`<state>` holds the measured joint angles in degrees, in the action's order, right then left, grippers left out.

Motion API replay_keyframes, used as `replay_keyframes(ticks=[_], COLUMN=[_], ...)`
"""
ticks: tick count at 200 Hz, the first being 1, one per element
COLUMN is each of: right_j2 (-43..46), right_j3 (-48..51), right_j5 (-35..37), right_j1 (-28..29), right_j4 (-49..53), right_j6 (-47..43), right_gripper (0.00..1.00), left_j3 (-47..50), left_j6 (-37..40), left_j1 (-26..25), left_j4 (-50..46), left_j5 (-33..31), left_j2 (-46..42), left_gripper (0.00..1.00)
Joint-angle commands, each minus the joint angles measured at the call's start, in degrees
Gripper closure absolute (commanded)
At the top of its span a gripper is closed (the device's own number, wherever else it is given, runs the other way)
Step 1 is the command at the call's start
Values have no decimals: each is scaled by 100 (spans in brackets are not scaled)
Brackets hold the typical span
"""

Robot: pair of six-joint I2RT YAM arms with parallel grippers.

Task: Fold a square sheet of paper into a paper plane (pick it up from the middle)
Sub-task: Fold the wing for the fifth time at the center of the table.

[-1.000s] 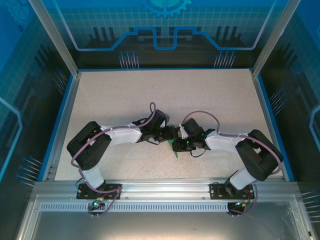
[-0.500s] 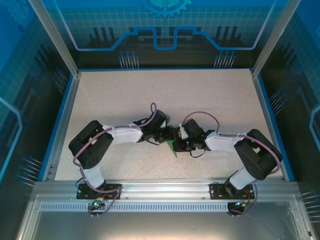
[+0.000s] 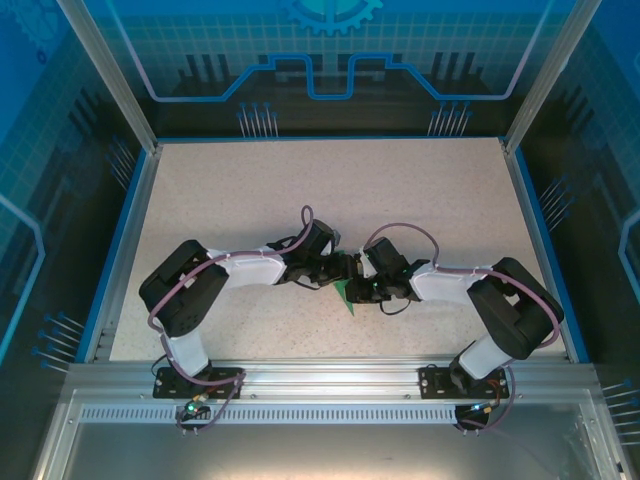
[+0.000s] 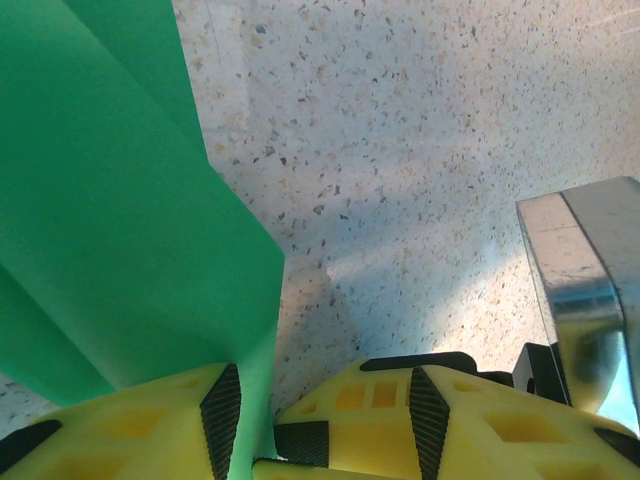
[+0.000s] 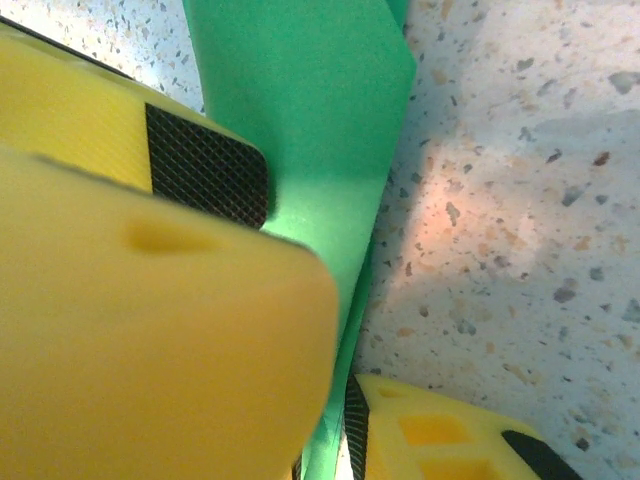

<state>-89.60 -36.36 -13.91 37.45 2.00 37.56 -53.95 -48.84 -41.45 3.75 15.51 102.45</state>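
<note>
The square sheet of paper (image 3: 348,297) is a narrow, layered, bright-green shape with creases, held just above the table between the two arms. In the left wrist view the paper (image 4: 120,220) rises at the left and runs down between my yellow fingers; my left gripper (image 4: 258,420) is half open around its lower edge. In the right wrist view the paper (image 5: 310,110) passes through a thin gap between my fingers, and my right gripper (image 5: 335,420) is closing on it. From above, the left gripper (image 3: 336,271) and right gripper (image 3: 358,286) almost touch over the paper.
The speckled table (image 3: 320,190) stretches back behind the arms, bounded by a blue rim (image 3: 128,240) and the metal rail (image 3: 320,375) at the near edge. A silvery metal part (image 4: 585,290) stands close at the right of the left wrist view.
My right gripper has closed further onto the green paper. Both arms and the paper have stayed almost where they were.
</note>
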Motion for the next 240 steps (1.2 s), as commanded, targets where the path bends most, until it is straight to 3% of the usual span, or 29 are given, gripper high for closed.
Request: replay_keyframes(ticks=[1, 101, 179, 240], right_j2=[-246, -328, -339, -346], right_j3=[144, 235, 217, 235], right_j5=[-186, -252, -278, -314], right_j1=[74, 45, 43, 35], right_j4=[-131, -344, -322, -379], right_j6=[-9, 142, 112, 129], right_gripper=[78, 80, 81, 80], left_j3=[-105, 448, 272, 236], left_j6=[-120, -580, -688, -809], left_j1=[48, 144, 166, 172], left_j4=[291, 266, 881, 988], left_j5=[1, -616, 234, 129], left_j2=[159, -524, -393, 77], left_gripper=[49, 53, 44, 45])
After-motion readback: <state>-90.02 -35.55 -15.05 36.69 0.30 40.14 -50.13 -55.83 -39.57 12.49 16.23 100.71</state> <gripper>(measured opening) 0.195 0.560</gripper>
